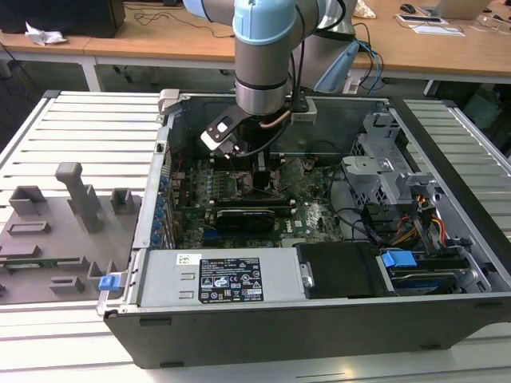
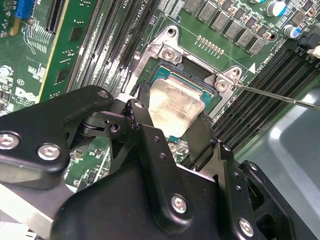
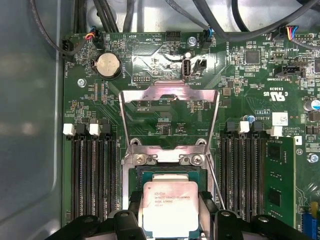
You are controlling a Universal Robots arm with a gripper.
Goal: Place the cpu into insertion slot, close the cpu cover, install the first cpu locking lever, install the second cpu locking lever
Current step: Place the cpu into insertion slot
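Closest up, the gripper (image 2: 172, 114) is clenched on two opposite edges of the cpu (image 2: 176, 102), holding it low in the mouth of the insertion slot (image 2: 197, 69); I cannot tell whether it is fully seated. The cpu cover (image 3: 169, 95) stands flipped open beyond the socket, and a thin locking lever (image 2: 280, 96) angles free. I'd judge the placing nearly done, with the cover and both levers left.

wooden desks (image 1: 176, 41) behind slatted table (image 1: 88, 128)
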